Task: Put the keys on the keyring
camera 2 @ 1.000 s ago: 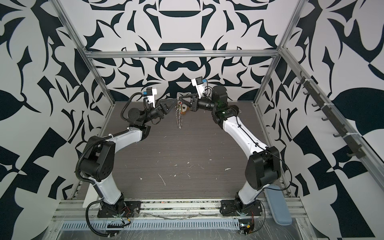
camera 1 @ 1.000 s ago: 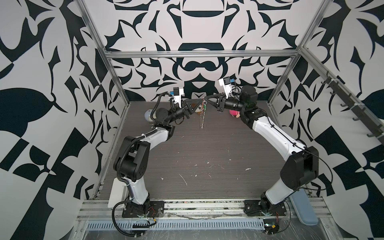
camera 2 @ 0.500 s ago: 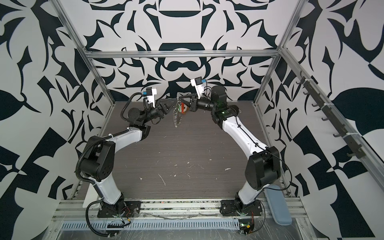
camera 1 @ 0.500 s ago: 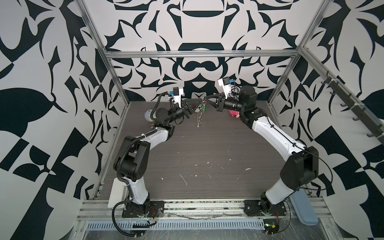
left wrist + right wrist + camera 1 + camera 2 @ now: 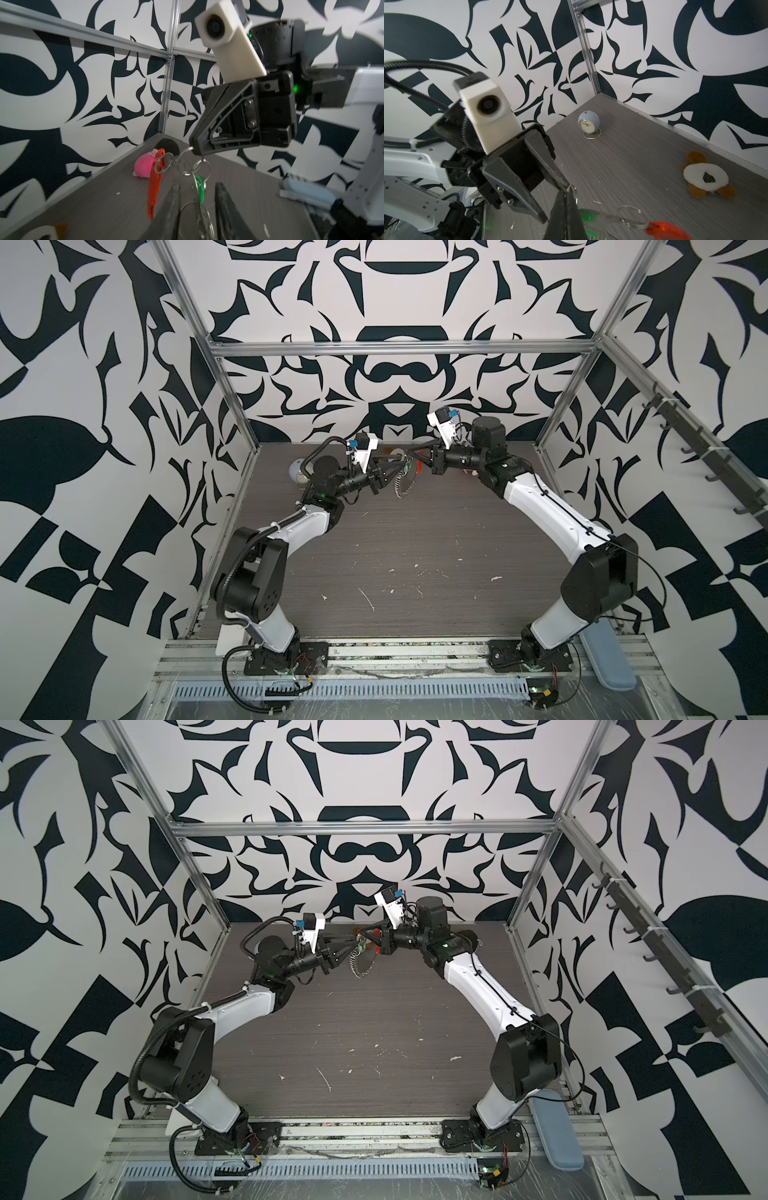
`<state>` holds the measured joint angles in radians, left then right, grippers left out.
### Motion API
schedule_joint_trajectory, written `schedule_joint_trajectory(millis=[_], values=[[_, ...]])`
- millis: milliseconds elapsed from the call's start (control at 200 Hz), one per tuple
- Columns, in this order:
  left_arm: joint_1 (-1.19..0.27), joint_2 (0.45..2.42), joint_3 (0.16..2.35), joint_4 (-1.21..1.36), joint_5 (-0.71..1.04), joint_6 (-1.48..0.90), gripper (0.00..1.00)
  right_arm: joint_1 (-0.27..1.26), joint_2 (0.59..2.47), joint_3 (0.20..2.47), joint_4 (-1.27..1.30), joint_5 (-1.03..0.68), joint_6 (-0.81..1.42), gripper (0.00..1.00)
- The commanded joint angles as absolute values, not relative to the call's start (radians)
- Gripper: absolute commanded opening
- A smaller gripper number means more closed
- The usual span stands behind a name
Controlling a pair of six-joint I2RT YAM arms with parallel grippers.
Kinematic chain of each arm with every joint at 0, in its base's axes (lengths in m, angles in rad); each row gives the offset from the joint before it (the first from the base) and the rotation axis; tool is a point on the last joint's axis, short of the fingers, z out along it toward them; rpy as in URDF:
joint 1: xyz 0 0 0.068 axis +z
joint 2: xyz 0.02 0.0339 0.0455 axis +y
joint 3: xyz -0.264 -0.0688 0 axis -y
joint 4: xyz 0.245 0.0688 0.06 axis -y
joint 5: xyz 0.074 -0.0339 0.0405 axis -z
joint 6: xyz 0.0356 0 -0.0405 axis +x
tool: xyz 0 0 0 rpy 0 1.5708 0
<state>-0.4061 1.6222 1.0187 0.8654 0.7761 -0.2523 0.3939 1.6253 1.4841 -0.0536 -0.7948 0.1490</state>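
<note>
Keyring: silver chain of small rings joined to an orange-red strip. Off the surface, in the air over its 12 o'clock edge in both top views. The chain droops in a loop below the gripper tips, and the strip hangs on the right arm's side

Green key tag: hangs from a ring of the chain, just beside the strip and between the two gripper tips. How it is fastened is too blurred to tell

Right gripper: clenched, its tip pinching a ring at the top of the chain

Left gripper: released. Its fingers are parted and rings of the chain pass through the gap, with no pinch visible. Its tip sits near the right gripper's tip

Pale blue globe clock: upright on its wire ring stand, on the surface at 10 o'clock, well apart from the keyring

Pink soft toy: on the surface at 1 o'clock, behind the right arm

Brown-and-white soft toy: flat on the surface at 12 o'clock, near the back wall
</note>
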Motion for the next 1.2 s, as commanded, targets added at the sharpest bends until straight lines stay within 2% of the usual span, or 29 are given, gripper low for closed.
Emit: schedule_joint_trajectory(millis=[0,170,380,775,1195], values=[[-0.408,1.545,1.098,0.406,0.860,0.149,0.30,0.395,1.557,1.537,-0.095,-0.797,0.048,0.00],[-0.404,1.549,1.225,0.011,0.879,0.422,0.28,0.395,1.559,1.531,-0.105,-0.816,0.043,0.00],[-0.384,1.618,1.367,-0.175,0.962,0.491,0.27,0.397,1.557,1.513,-0.091,-0.843,0.055,0.00],[-0.324,1.617,1.427,-0.205,0.987,0.488,0.26,0.396,1.557,1.491,-0.077,-0.856,0.062,0.00],[-0.333,1.736,1.539,-0.187,1.074,0.425,0.28,0.402,1.558,1.495,-0.074,-0.870,0.078,0.00]])
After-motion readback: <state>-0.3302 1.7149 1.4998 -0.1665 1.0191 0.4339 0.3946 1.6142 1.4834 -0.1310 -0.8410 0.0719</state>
